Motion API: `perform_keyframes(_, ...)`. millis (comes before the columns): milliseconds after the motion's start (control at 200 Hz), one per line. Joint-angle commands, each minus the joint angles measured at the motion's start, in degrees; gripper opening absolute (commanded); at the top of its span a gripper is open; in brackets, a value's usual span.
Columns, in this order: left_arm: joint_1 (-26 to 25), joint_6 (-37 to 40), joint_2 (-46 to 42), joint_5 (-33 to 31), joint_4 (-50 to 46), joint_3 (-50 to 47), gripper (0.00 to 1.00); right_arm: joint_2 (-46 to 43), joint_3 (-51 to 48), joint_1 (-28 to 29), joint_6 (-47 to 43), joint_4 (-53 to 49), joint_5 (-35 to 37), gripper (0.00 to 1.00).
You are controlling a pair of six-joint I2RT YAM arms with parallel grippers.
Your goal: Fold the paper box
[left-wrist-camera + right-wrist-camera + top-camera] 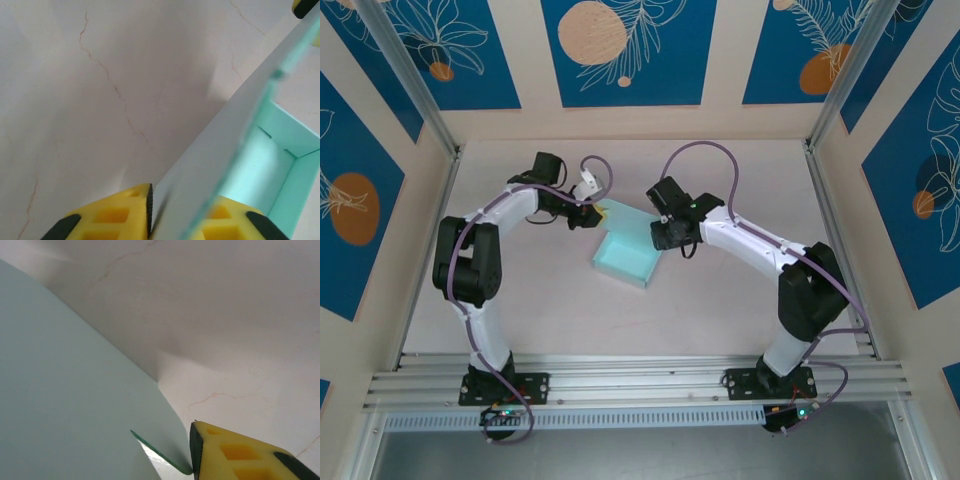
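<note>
Pale light-blue thin-card paper box [623,258], half-formed into a shallow tray, sits on the pale marbled bench [520,300] between the two hands. The left hand [177,220] pinches one raised wall, with a yellow finger [110,217] on either side of the card. The right hand [660,238] has a rounded flap just beside its one visible finger [240,455]; spread or gripping, I cannot tell. Judgement: very light, springy, easily creased and apt to slide, so best taken by wall or flap edges near the folds with light pressure; no brand, label or writing legible on the card.
</note>
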Motion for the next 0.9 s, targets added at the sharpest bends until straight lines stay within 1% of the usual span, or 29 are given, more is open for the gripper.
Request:
perform_keyframes(0, -1.07, -2.19, -1.5, -1.53, 1.34, -1.79, 0.14, -1.71, -1.41, -0.02, 1.32, -0.73, 1.28, 0.33)
perform_keyframes(65, -1.5, -4.87, -2.87, -3.54, 3.43, -3.39, 0.09, -1.53, -1.73, 0.06, 1.85, -0.56, 2.06, 0.3)
perform_keyframes(120, -2.01, -7.48, -4.29, -5.11, 5.93, -5.05, 0.07, -1.31, -1.78, 0.19, 2.3, -0.18, 2.73, 0.27)
perform_keyframes(170, -2.48, -10.43, -5.64, -6.63, 8.87, -6.83, 0.02, -1.07, -1.64, 0.47, 2.6, 0.26, 3.47, 0.24)
perform_keyframes(225, -3.39, -13.93, -7.23, -8.86, 12.65, -9.12, 0.02, -0.73, -1.25, 0.7, 2.9, 0.86, 4.46, 0.22)
perform_keyframes(325, -5.58, -20.78, -10.23, -14.83, 19.83, -13.6, 0.01, -0.13, -0.35, 1.67, 3.03, 2.72, 7.2, 0.17)
perform_keyframes(440, -7.86, -30.49, -13.21, -24.23, 27.86, -18.17, 0.0, 0.74, 0.53, 2.59, 2.85, 6.38, 9.2, 0.11)
perform_keyframes(535, -10.08, -37.38, -15.49, -30.75, 34.09, -21.87, 0.0, 1.66, 0.81, 3.41, 2.21, 10.38, 11.39, 0.1)
perform_keyframes(695, -12.82, -46.41, -17.05, -38.05, 43.9, -25.52, 0.0, 3.13, -0.2, 4.21, -0.86, 20.17, 13.54, 0.1)
perform_keyframes(800, -13.42, -50.87, -15.98, -41.3, 46.35, -24.69, 0.0, 4.81, 0.59, 4.06, -3.6, 25.88, 13.83, 0.1)
perform_keyframes(895, -14.26, -53.27, -14.69, -43.67, 47.3, -23.9, 0.0, 6.84, 2.47, 3.66, -5.02, 28.09, 13.91, 0.1)
